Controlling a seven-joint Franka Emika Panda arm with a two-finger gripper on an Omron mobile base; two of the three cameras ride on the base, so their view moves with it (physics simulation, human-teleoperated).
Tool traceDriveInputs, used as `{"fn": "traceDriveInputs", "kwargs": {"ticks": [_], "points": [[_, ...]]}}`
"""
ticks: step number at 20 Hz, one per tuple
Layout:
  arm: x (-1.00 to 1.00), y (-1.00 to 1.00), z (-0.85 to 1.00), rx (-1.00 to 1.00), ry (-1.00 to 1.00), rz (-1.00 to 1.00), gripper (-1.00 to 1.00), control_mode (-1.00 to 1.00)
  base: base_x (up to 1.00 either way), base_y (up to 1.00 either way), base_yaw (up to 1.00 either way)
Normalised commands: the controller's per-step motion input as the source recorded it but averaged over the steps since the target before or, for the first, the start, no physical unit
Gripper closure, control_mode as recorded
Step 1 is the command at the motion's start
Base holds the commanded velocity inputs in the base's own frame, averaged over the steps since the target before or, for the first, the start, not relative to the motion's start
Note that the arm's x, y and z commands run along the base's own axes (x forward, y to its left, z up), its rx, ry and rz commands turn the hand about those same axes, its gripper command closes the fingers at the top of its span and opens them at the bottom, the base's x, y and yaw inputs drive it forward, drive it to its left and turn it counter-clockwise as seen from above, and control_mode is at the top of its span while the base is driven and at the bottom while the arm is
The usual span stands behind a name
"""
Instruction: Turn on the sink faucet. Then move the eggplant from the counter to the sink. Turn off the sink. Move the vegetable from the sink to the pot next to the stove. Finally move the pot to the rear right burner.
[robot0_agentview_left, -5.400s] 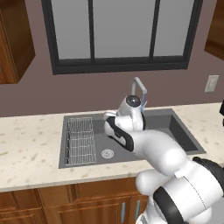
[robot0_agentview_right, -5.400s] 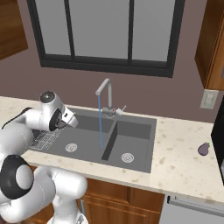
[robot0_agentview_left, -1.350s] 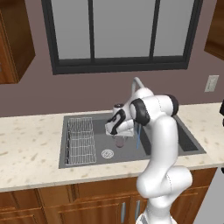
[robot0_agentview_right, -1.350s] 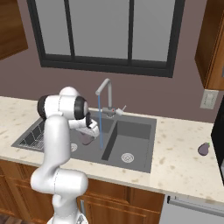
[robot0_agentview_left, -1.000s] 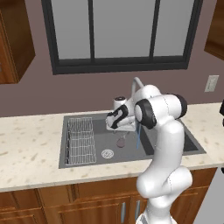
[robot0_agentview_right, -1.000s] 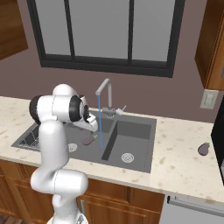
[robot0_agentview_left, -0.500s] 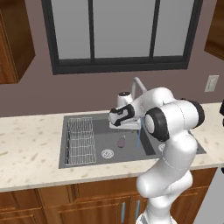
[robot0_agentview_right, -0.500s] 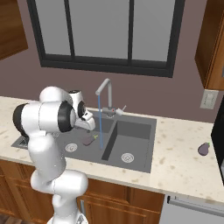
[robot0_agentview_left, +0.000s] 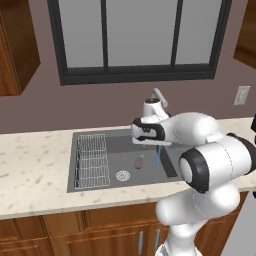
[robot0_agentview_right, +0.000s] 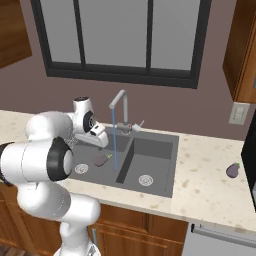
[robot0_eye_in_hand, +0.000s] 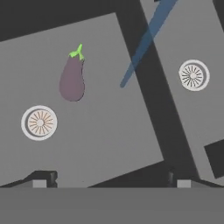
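1. Two basins are seen in the sink (robot0_agentview_left: 95, 186); the eggplant (robot0_eye_in_hand: 72, 77) is laid on the floor of the left one, near its drain (robot0_eye_in_hand: 39, 123).
2. Water (robot0_agentview_right: 114, 140) is seen running from the faucet (robot0_agentview_right: 119, 102) in a blue stream.
3. Above the basin, the fingers (robot0_eye_in_hand: 39, 180) are held wide apart, with nothing gripped.
4. Another eggplant (robot0_agentview_right: 232, 170) is seen on the bench (robot0_agentview_right: 215, 190), well apart to the right.

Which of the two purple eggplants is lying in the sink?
The eggplant on the floor of the left basin, beside its drain. The other eggplant lies on the counter, far right of the sink.
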Motion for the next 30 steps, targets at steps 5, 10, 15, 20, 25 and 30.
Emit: {"fn": "traceDriveInputs", "kwargs": {"ticks": [5,10,15,20,25,30], "points": [[-0.48,-0.28,0.31,0.0,0.0,0.0,-1.0,-1.0,0.0,0.0,0.0],[-0.41,-0.35,0.04,0.0,-0.01,0.0,-1.0,-1.0,0.0,0.0,0.0],[-0.14,-0.44,0.14,0.0,-0.02,0.02,-1.0,-1.0,0.0,0.0,0.0],[0.0,-0.48,0.32,0.0,0.0,0.05,-1.0,-1.0,0.0,0.0,0.0],[0.01,-0.48,0.34,0.0,0.0,0.07,-1.0,-1.0,0.0,0.0,0.0],[0.21,-0.54,0.15,0.01,-0.01,0.14,-1.0,-1.0,0.0,0.0,0.0]]}}
